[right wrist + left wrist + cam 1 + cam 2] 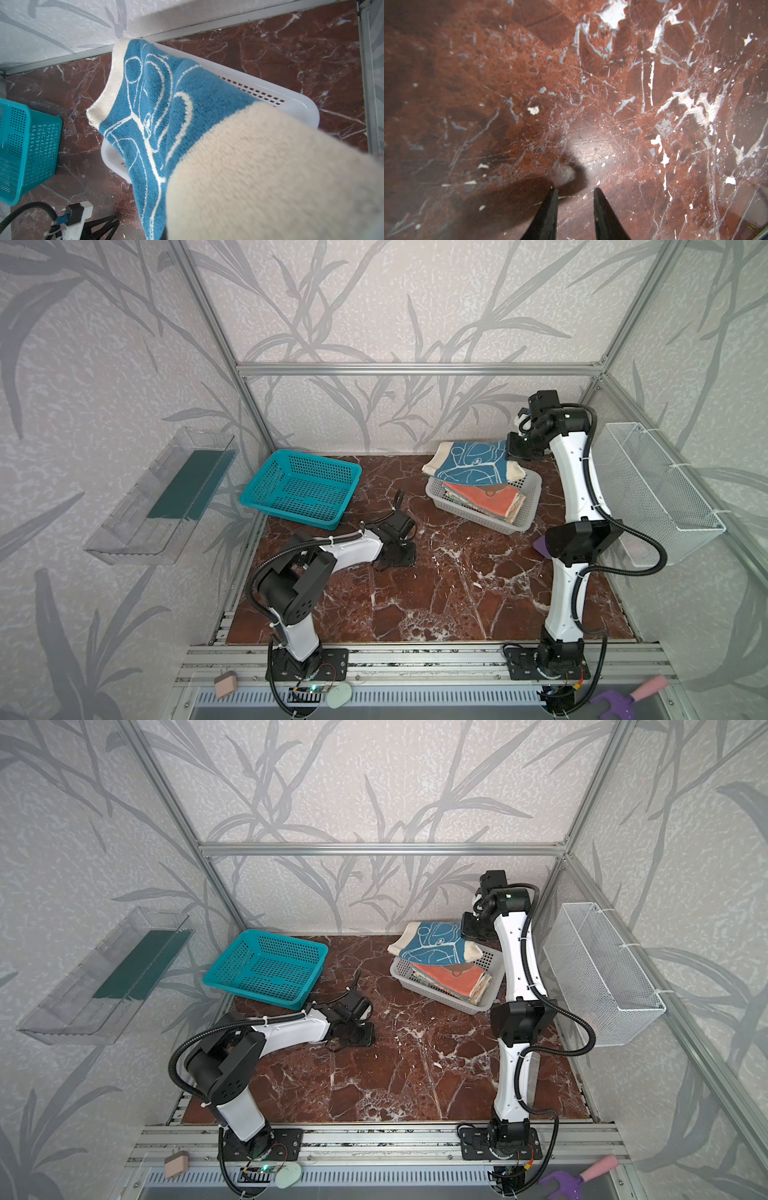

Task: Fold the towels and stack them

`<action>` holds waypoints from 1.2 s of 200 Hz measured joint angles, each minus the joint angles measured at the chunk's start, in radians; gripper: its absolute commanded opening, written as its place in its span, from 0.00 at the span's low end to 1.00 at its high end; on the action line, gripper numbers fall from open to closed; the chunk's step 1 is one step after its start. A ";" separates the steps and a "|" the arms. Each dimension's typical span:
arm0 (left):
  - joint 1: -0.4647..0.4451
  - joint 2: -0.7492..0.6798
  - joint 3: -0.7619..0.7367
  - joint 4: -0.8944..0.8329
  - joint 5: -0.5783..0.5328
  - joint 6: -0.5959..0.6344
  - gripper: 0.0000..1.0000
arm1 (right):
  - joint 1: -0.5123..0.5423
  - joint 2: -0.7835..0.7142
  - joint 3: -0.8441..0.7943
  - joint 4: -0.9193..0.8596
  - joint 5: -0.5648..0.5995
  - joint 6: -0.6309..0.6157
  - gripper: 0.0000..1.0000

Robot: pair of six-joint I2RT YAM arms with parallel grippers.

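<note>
Two arms stand at the near edge of the red-marbled table (pixel 436 593); the right one stretches to the far right corner, where the right pincer (pixel 509 452) is clamped tight on one cream-bordered end of the blue-and-cream towel (pixel 467 466). In the right wrist view that cream border fills the near part of the picture and hides the fingertips; the blue-and-cream towel (pixel 155 104), with its white line drawing, runs away from it.

In both top views this towel is held up, spread roughly flat, over the white basket (pixel 469 512) near the far right corner; its free end droops past the basket's left rim; whether its underside touches what lies below, I cannot tell. Inside the basket lies a stack of folded towels (pixel 513 506); a coral-orange towel (pixel 488 497) is uppermost, with paler layers showing at its edges.

The left pincer (pixel 575 190) hangs low over bare table, left of the middle; its two dark fingers (pixel 548 214) stand a little apart with nothing between them. The teal basket (pixel 291 520) sits tilted at the far left corner, well apart from the white one.
</note>
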 measured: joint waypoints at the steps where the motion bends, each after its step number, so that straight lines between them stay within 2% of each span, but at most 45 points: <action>1: 0.000 0.000 0.000 0.000 0.000 0.000 0.32 | -0.001 0.000 -0.005 0.001 0.001 0.000 0.00; 80: 0.000 0.000 -0.002 0.002 0.000 -0.001 0.32 | -0.060 0.010 -0.356 0.146 0.002 0.003 0.00; 97: 0.000 0.000 -0.003 0.003 0.000 -0.001 0.32 | -0.074 0.023 -0.370 0.165 0.008 0.006 0.10; 125: 0.000 -0.002 -0.003 -0.003 -0.007 0.003 0.32 | -0.084 0.018 -0.399 0.192 0.037 0.023 0.47; 144: 0.001 -0.009 -0.001 -0.029 -0.026 0.016 0.32 | -0.084 -0.023 -0.475 0.212 0.073 0.032 0.58; 167: 0.013 -0.013 0.012 -0.085 -0.055 0.044 0.33 | -0.084 -0.122 -0.579 0.232 0.103 0.041 0.62; 240: 0.100 -0.061 0.105 -0.232 -0.143 0.126 0.35 | -0.082 -0.563 -0.822 0.321 0.157 0.035 0.67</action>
